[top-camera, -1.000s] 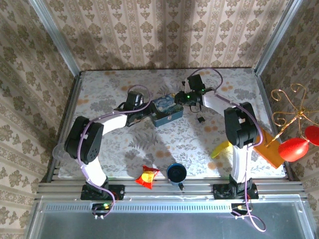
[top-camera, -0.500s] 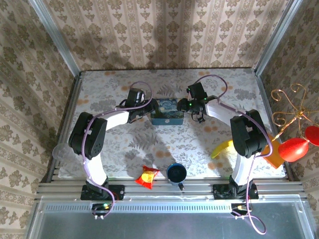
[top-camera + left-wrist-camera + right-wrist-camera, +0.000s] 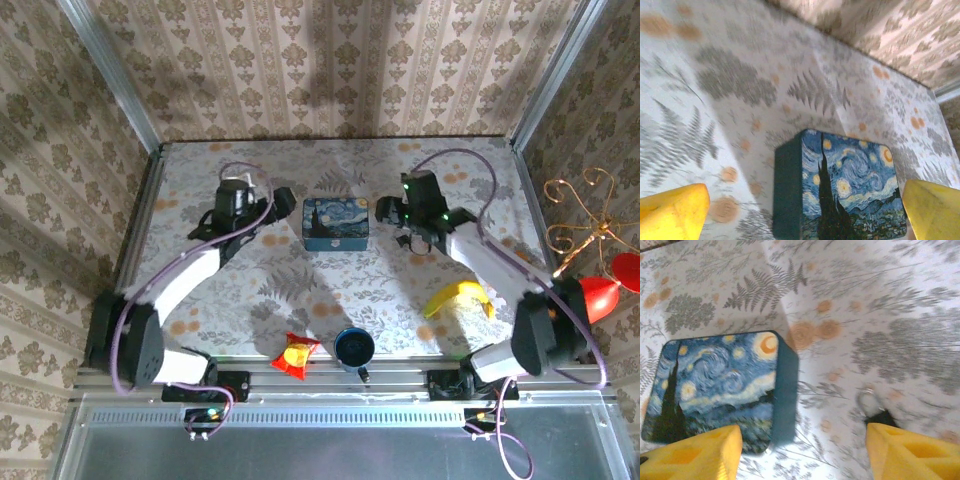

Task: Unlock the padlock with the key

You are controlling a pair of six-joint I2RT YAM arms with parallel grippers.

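Fern-print tabletop: my left gripper [image 3: 802, 210] gapes wide facing the starry-night tin [image 3: 850, 185]; my right gripper [image 3: 800, 450] is spread wide, with the tiny padlock [image 3: 875, 411] beside one fingertip.

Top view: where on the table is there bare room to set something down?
Bare: the strip between the blue tin and the back wall, and the middle patch between tin and cup. Crowded: the front edge with snack packet, cup and banana; the padlock lies right of the tin.

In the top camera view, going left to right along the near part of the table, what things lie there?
red snack packet → dark blue cup → yellow banana-shaped thing
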